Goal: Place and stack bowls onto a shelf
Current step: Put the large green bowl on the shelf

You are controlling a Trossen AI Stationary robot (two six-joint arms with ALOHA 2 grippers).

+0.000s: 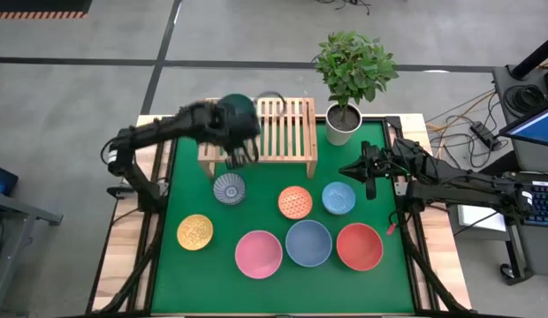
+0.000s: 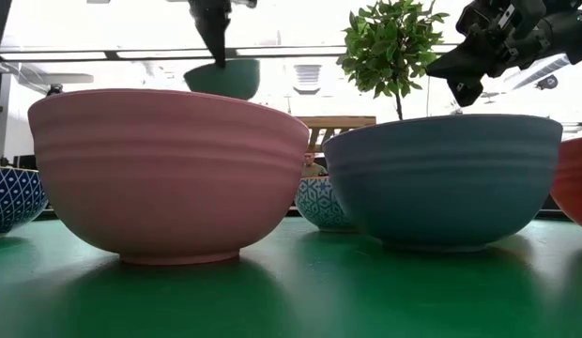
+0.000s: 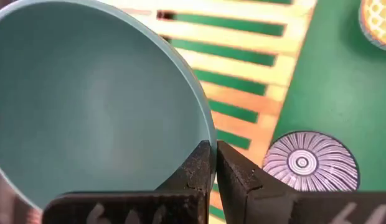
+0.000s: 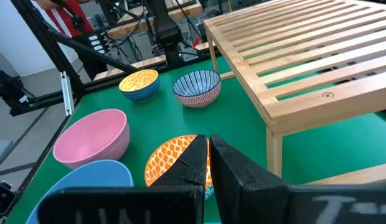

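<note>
The shelf (image 1: pixel 274 132) sits upper centre of the high view, at the far edge of the green surface (image 1: pixel 194 274), its slats bare. I am carrying the first bowl: my left hand (image 1: pixel 241 157) pinches the rim of the teal bowl (image 1: pixel 237 113), which hangs in the air over the shelf's left end, not yet on it. Next I judge I must lower it level onto the slats near that end and let go, leaving room for three more beside it. My right hand (image 1: pixel 369 174), fingers pressed together on nothing, waits at right centre. Pink (image 1: pixel 258 253), blue (image 1: pixel 308 243) and red (image 1: pixel 360 246) bowls line the lower middle; the small ones lie above them.
</note>
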